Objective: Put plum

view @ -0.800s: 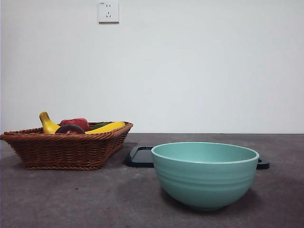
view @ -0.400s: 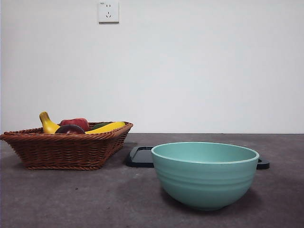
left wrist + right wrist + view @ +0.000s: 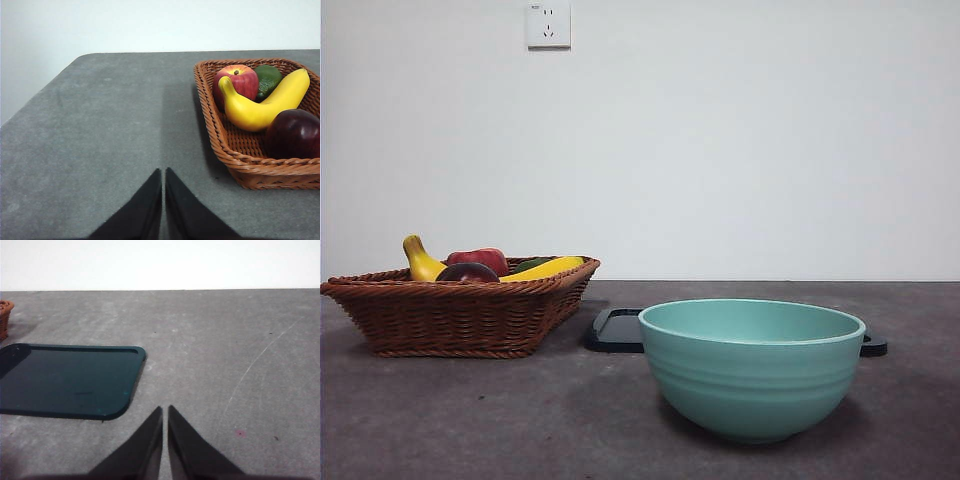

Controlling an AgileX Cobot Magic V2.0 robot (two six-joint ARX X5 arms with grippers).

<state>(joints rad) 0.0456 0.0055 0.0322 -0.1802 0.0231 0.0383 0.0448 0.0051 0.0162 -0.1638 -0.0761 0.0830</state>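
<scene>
The plum (image 3: 296, 132) (image 3: 467, 272), dark maroon and glossy, lies in the near corner of a brown wicker basket (image 3: 235, 157) (image 3: 450, 315). A yellow banana (image 3: 260, 107) (image 3: 420, 260), a red apple (image 3: 240, 80) (image 3: 480, 258) and a green fruit (image 3: 269, 77) share the basket. My left gripper (image 3: 163, 172) is shut over bare grey table, well short of the basket and beside it. My right gripper (image 3: 165, 409) is also shut, hovering over the table next to a dark tray (image 3: 70, 377). Neither arm shows in the front view.
A teal bowl (image 3: 752, 365) stands near the front of the table, with the dark tray (image 3: 615, 330) behind it. A wall socket (image 3: 548, 24) is high on the white wall. The table's corner edge (image 3: 75, 60) lies beyond the left gripper.
</scene>
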